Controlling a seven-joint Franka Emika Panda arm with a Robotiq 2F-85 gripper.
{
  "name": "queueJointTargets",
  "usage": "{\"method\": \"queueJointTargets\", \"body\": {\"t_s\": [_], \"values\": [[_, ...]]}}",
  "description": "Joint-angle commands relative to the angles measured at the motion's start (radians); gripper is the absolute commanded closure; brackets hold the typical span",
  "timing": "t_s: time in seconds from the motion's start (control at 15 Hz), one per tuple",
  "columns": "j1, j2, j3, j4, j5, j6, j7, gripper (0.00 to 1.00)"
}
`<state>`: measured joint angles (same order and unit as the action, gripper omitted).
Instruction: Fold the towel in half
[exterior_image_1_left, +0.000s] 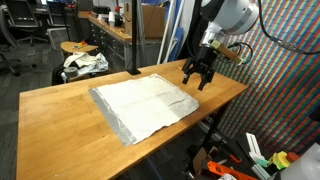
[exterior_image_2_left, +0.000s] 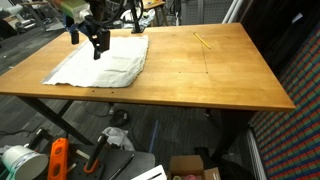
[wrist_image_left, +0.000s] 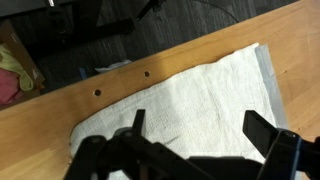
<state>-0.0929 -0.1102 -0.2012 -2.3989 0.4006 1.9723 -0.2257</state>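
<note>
Beneath the gripper (exterior_image_1_left: 197, 82), on the wooden table (exterior_image_1_left: 50, 115): the towel (exterior_image_1_left: 145, 100), off-white and lightly creased, spread out in a single layer with a greyish hem along its border. The gripper stands over one end of the cloth, fingers pointing down, jaws wide apart with nothing between them; the tips hang well above the fabric. In both exterior views most of the towel (exterior_image_2_left: 105, 65) stretches away from the gripper (exterior_image_2_left: 95, 47) across the tabletop, while the rest of the table (exterior_image_2_left: 220, 70) lies well apart from the tool on its other side. Wrist view: the two dark fingers (wrist_image_left: 135, 125) of the gripper (wrist_image_left: 200, 135) frame the towel (wrist_image_left: 190, 95), whose hemmed short edge runs just outside one finger. Beyond the cloth, ahead of the fingers, a strip of bare table (wrist_image_left: 50, 115) shows two small holes (wrist_image_left: 97, 92), then the table's edge and dark floor. In an exterior view, a stool (exterior_image_1_left: 75, 47) behind the table, far from the gripper, carries a patterned cloth bundle (exterior_image_1_left: 85, 63)
</note>
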Motion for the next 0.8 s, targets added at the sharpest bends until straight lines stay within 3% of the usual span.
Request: {"method": "queueJointTargets", "body": {"t_s": [0.0, 0.47, 0.73], "values": [[-0.010, 0.050, 0.019, 0.072, -0.035, -0.090, -0.012, 0.00], [-0.039, 0.140, 0.015, 0.127, -0.160, -0.034, 0.002, 0.00], [-0.076, 0.183, 0.006, 0.116, -0.108, 0.057, -0.033, 0.00]]}}
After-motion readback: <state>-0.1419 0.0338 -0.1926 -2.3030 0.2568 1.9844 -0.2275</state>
